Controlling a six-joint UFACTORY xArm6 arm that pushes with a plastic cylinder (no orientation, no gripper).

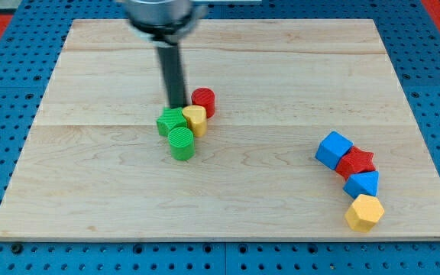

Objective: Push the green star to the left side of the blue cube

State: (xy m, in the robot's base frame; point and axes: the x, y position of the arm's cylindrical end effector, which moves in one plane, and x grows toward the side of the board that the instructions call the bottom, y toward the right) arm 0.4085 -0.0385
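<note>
The green star [169,121] lies left of the board's middle, packed in a cluster with a green cylinder [181,143] just below it, a yellow block [195,119] on its right and a red cylinder [203,101] above right. My tip [177,106] stands at the star's upper edge, touching or almost touching it, between the star and the red cylinder. The blue cube [333,149] sits far off at the view's right.
Below the blue cube runs a chain of blocks: a red star [356,163], a blue triangular block [363,184] and a yellow hexagonal block [364,212]. The wooden board [228,69] lies on a blue pegboard surface.
</note>
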